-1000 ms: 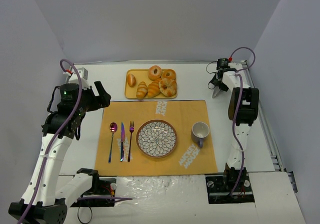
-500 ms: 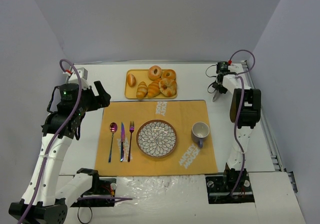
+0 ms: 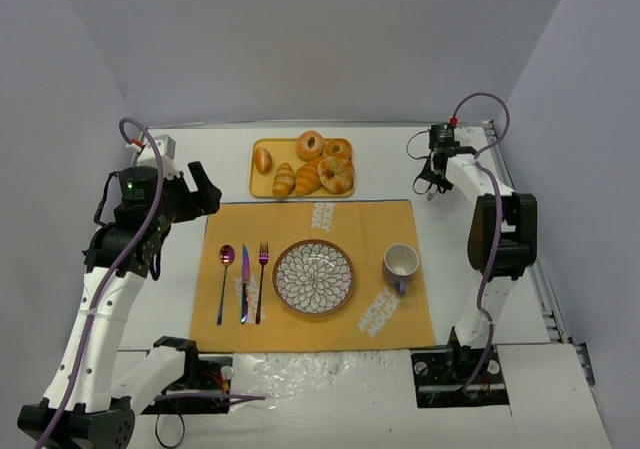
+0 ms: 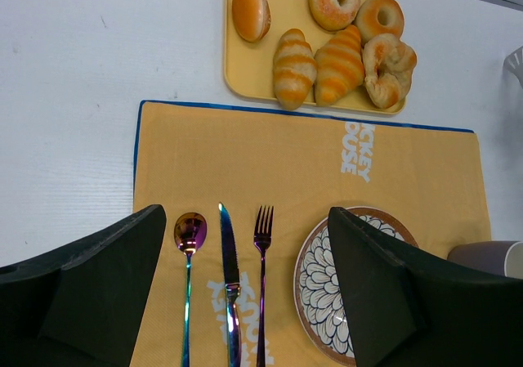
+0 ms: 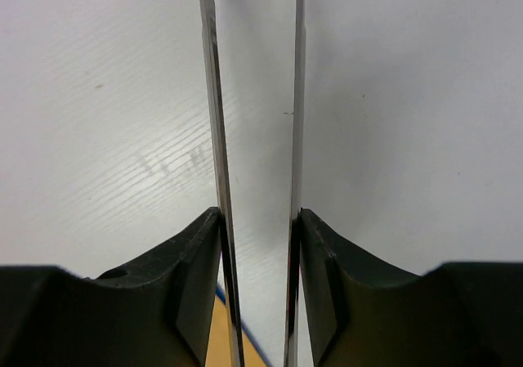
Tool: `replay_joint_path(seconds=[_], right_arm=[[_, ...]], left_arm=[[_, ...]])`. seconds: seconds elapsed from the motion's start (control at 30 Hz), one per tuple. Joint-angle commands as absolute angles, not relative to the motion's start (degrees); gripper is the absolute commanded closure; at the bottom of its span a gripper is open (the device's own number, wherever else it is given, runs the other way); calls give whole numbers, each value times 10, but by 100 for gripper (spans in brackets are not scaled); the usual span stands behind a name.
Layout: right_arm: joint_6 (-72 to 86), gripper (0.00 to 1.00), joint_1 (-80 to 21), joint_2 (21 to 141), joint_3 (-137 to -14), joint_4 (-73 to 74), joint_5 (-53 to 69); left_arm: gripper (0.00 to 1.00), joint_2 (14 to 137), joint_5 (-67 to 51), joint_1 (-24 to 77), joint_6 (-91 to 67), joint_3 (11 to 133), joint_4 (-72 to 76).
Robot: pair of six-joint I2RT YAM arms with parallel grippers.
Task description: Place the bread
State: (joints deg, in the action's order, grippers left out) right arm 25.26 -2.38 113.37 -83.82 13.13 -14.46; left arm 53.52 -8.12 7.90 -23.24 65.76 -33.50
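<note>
The bread point(image 3: 336, 174) is the large round curled bun at the right end of the yellow tray point(image 3: 263, 183); it also shows in the left wrist view point(image 4: 390, 66). My left gripper point(image 3: 206, 191) is open and empty, hovering by the back left corner of the orange placemat point(image 3: 370, 224). My right gripper point(image 3: 432, 177) hangs over the white table right of the tray. In the right wrist view it point(image 5: 255, 220) is shut on metal tongs point(image 5: 214, 138), whose two arms stay apart.
Ring buns point(image 3: 310, 145), straight croissants point(image 3: 296, 179) and a small oval roll point(image 3: 263, 159) share the tray. On the placemat lie a spoon point(image 3: 225, 259), knife point(image 3: 243, 281), fork point(image 3: 263, 259), a patterned plate point(image 3: 313, 246) and a cup point(image 3: 400, 262).
</note>
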Motion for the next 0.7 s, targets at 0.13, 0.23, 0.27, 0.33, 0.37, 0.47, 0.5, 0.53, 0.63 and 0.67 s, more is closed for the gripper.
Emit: replay_joint_path(seconds=[0.13,0.23,0.27,0.33,0.37,0.47,0.5,0.53,0.63,0.67], right_arm=[[235,61,-45,1001,-798,124,-143],[233,61,-54,976,-779,124,-140],[232,61,-57,968,-772,124,-139],[231,61,-67,943,-764,124,-130],[230,61,-77,934,-761,125,-121],[227,61,-108,909,-757,131,-105],[225,60,-117,902,-756,134,-103],[224,60,-126,895,-756,139,-102],[224,60,-145,866,-750,144,-85],[224,60,-150,856,-748,145,-76]], left_arm=[[23,534,-87,75,-240,663,-293],[23,534,-87,75,-240,663,-293],[23,534,-87,75,-240,663,-293],[23,534,-87,75,-240,662,-293],[23,534,-87,75,-240,662,-293],[23,534,-85,75,-239,663,-294],[23,534,-85,75,-238,663,-294],[23,534,-85,75,-238,663,-295],[23,534,-83,75,-237,663,-295],[23,534,-83,75,-236,663,-295]])
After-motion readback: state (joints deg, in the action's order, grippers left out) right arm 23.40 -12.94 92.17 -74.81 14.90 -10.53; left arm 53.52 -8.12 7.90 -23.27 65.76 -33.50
